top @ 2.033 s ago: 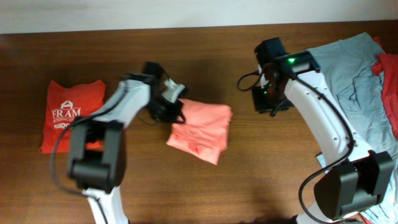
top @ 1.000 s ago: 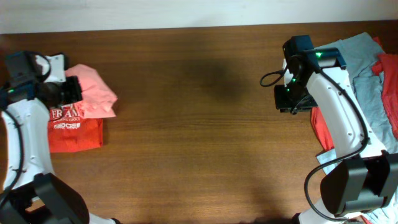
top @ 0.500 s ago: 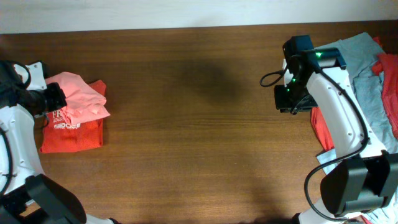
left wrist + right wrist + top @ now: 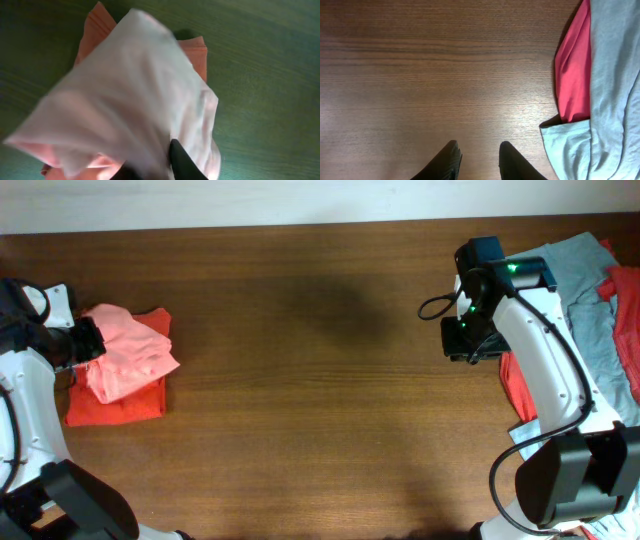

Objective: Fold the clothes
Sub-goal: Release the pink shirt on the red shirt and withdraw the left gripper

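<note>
On the dark wooden table (image 4: 320, 380) I have the left gripper (image 4: 90, 342) releasing the salmon-pink shirt (image 4: 130, 352) over the orange-red shirt (image 4: 120, 402), evidently for stacking, while the right gripper (image 4: 476, 159) hangs spread and empty.

Salmon-pink shirt (image 4: 130, 355), orange-red shirt (image 4: 120, 402) — grey-blue shirt (image 4: 600, 330)

We find the overhead view softly, evenly lit, with one faint shadow patch on the worktop (image 4: 330, 310) toward 12 o'clock. The left wrist view has a green cast; the salmon-pink shirt (image 4: 130, 100) there is washed pale and blurred. The right wrist view is sharp, the right claw (image 4: 479, 155) dark at 6 o'clock.
</note>
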